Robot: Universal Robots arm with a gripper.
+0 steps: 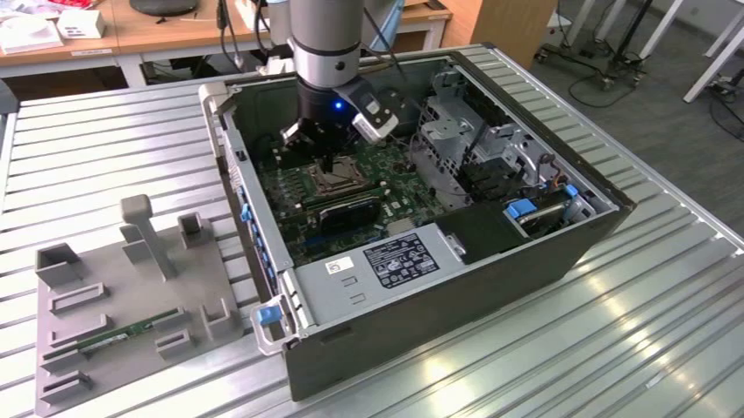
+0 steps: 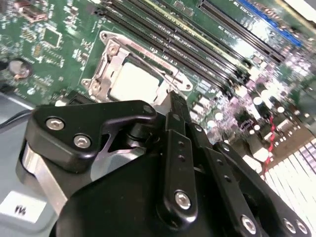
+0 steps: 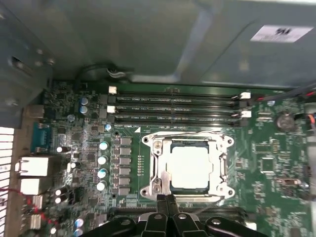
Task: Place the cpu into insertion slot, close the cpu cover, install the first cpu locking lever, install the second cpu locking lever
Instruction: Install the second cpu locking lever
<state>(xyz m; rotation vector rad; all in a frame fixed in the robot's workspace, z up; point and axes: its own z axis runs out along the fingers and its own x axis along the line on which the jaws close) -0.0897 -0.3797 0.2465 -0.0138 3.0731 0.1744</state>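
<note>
In the exterior view my gripper (image 1: 312, 146) reaches down into the open computer case, just behind the cpu socket (image 1: 331, 178). The cpu (image 3: 190, 168) lies flat in the socket, a pale square that also shows in the second wrist view as the cpu (image 2: 133, 81). The cpu cover (image 3: 157, 165), a silver frame, lies down around it in both wrist views, also seen as the cpu cover (image 2: 106, 64). My gripper (image 3: 166, 200) is shut, its two black fingertips pressed together at the socket's edge with nothing visible between them. A thin wire lever (image 3: 226, 163) runs along one side of the socket.
Memory slots (image 3: 173, 106) run beside the socket. The case wall (image 1: 226, 148), a metal drive cage (image 1: 465, 131) and the power supply (image 1: 384, 261) close in the board. A grey fixture tray (image 1: 82, 348) with a memory stick (image 1: 128, 333) lies at the exterior view's left.
</note>
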